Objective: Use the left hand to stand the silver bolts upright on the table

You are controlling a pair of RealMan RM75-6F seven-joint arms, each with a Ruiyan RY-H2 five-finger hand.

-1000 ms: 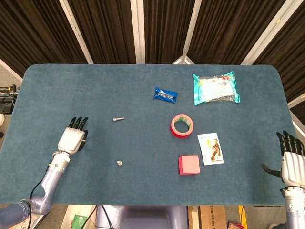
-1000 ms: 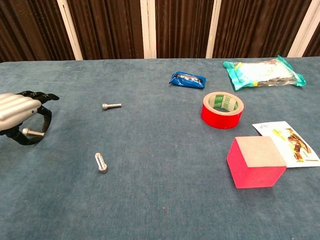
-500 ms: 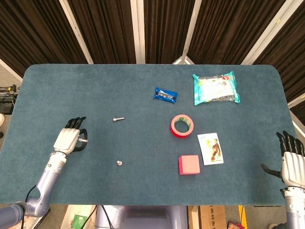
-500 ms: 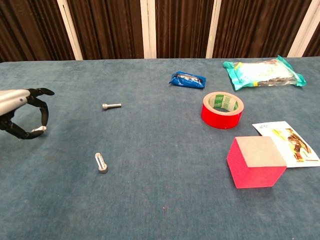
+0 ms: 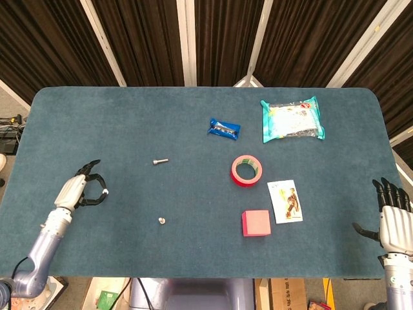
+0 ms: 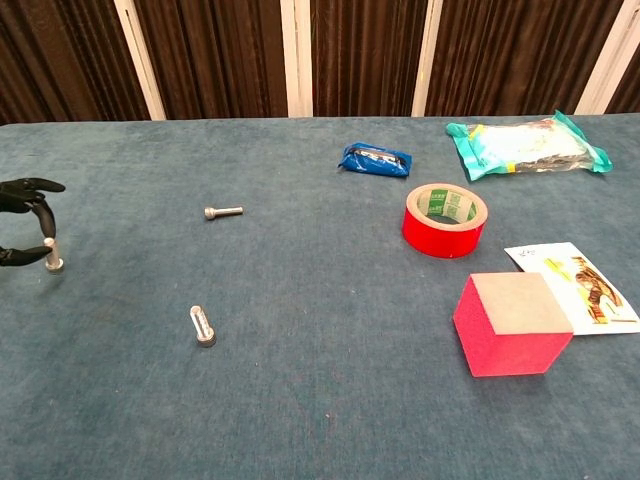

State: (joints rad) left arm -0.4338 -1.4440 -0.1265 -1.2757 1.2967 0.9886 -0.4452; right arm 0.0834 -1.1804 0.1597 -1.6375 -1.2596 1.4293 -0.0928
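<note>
My left hand (image 5: 74,192) (image 6: 22,222) is near the table's left edge. It pinches a silver bolt (image 6: 51,256) (image 5: 104,192) between thumb and a fingertip. That bolt is upright, its head down on the blue cloth. A second bolt (image 5: 162,220) (image 6: 203,326) stands upright by itself toward the front, to the right of the hand. A third bolt (image 5: 160,161) (image 6: 223,212) lies on its side farther back. My right hand (image 5: 392,219) hangs at the table's front right edge with fingers spread and nothing in it; the chest view does not show it.
Right of centre are a red tape roll (image 5: 246,170) (image 6: 445,218), a pink cube (image 5: 256,223) (image 6: 512,322) and a printed card (image 5: 284,201) (image 6: 570,282). Farther back lie a blue packet (image 5: 224,128) (image 6: 375,159) and a wipes pack (image 5: 292,119) (image 6: 525,145).
My left hand has drawn back to the left and turned, bringing its bolt from lying sideways in the fingers to upright on the table. The other bolts and the right hand stayed put.
</note>
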